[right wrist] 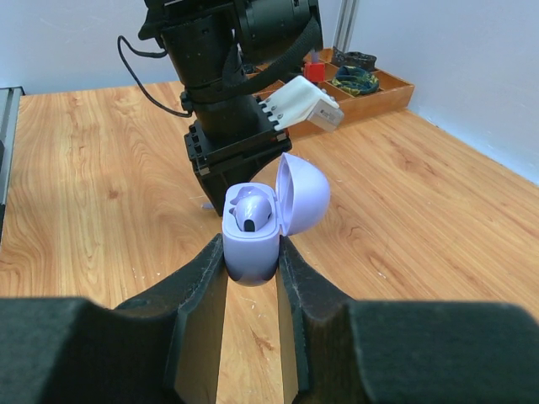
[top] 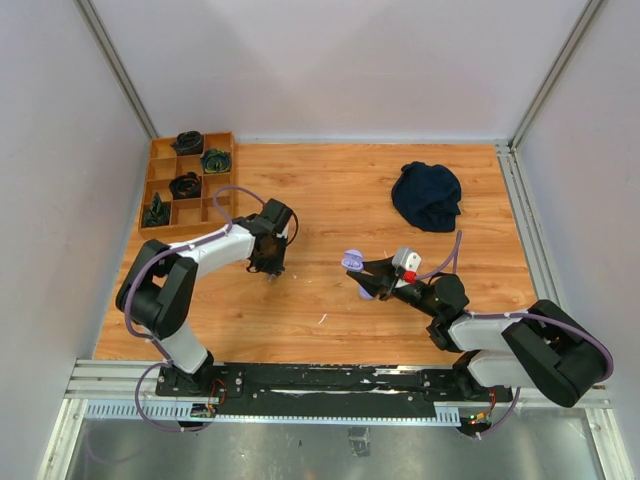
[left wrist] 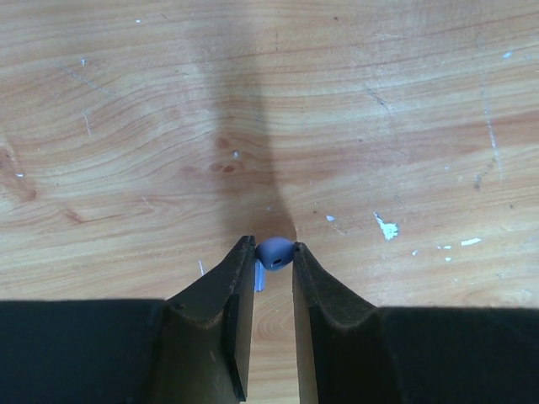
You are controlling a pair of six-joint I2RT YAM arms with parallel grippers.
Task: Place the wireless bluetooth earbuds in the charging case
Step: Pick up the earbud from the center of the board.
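Subject: two-arm bench scene, wooden table [left wrist: 168, 126], three views.
Left gripper [left wrist: 274, 247]: lowered to the tabletop left of centre; jaws drawn in, pinching the loose earbud between the tips.
Loose earbud [left wrist: 274, 252]: tiny rounded lilac-blue piece; it sits at the very tips of the dark fingers [left wrist: 240, 286] and touches both. A small dark slot shows on its near face.
Right gripper [right wrist: 251, 246]: right of centre, jaws pressed against the two sides of the charging case.
Charging case [right wrist: 250, 252]: pale lilac, rounded and upright, clamped by its lower body, apart from the left gripper.
Lid [right wrist: 301, 198]: swung open, standing on the case's right side in the wrist view.
Seated earbud [right wrist: 251, 209]: lilac with a dark spot, lying in the open well of the case.
Left arm [right wrist: 227, 84]: black wrist block just beyond the case in the right wrist view.
Cloth [top: 427, 196]: crumpled dark blue heap at the far right of the table, well apart from both grippers.
Tray [top: 190, 212]: wooden, divided into compartments, at the far left corner; dark bundled items lie in several compartments.
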